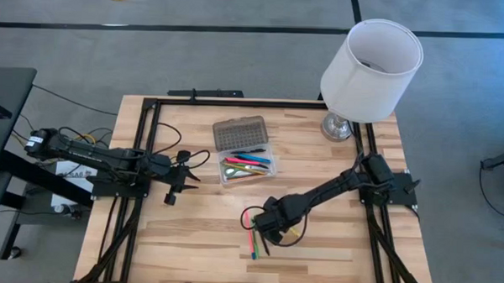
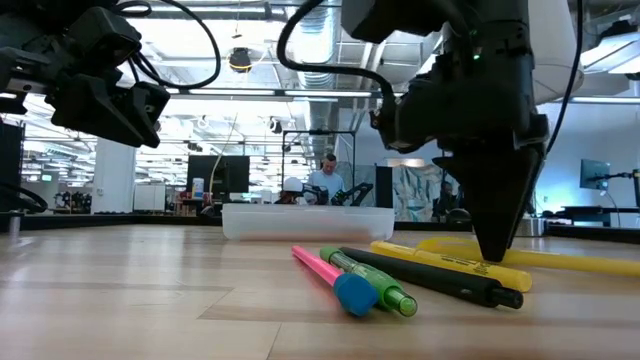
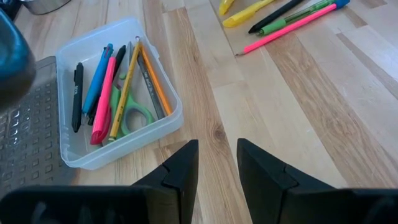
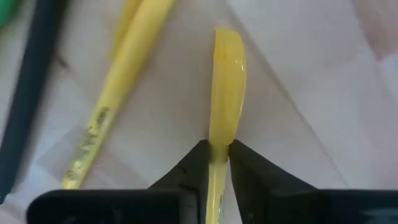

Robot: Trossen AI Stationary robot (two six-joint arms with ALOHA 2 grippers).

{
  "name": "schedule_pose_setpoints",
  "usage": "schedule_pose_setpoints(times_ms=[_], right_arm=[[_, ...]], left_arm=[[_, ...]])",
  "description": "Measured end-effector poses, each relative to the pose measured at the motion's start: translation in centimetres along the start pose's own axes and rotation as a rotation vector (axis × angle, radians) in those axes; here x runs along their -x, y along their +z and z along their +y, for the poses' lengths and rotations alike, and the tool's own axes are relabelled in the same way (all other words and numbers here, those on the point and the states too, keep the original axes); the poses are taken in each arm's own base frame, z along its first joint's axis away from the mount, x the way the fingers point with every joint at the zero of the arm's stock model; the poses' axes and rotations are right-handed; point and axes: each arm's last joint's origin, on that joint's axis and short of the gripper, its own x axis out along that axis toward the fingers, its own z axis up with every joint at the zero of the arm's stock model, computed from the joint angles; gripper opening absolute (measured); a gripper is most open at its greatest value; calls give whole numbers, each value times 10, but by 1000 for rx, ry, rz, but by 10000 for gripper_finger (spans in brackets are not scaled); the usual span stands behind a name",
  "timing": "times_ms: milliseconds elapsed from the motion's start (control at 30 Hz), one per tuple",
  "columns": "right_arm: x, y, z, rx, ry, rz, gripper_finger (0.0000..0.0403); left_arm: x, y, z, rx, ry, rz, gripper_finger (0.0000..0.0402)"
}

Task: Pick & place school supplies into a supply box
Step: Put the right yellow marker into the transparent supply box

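The clear supply box sits mid-table with its ribbed grey lid open toward the far edge. It holds several pens and pencils and the green-handled scissors. Near the table's near edge lie loose supplies: a pink pen, a green pen, a black pen and two yellow pens. My right gripper is down among them, shut on one yellow pen. My left gripper hovers open to the left of the box. My right gripper pinches a yellow pen between its two fingertips, part way along the barrel. The fingers point down from above and lie across the pen. The pen looks level, at or just above the table top; I cannot tell whether it is lifted.
A white lamp stands at the table's far right corner on a metal base. Black frame rails run along the left and right sides. The loose pens lie on the wood between the box and the near edge.
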Motion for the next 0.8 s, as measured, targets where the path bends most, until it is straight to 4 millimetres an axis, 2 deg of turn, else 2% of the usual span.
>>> schedule_pose_setpoints(times_ms=[233,567,800], right_arm=[[0,-5,-8,-60,-81,51,28],[0,-6,-7,-60,-78,50,46],[0,-6,-8,-60,-89,57,23]], left_arm=[[0,0,0,0,0,0,105],[0,0,0,0,0,0,105],[0,0,0,0,0,0,105]])
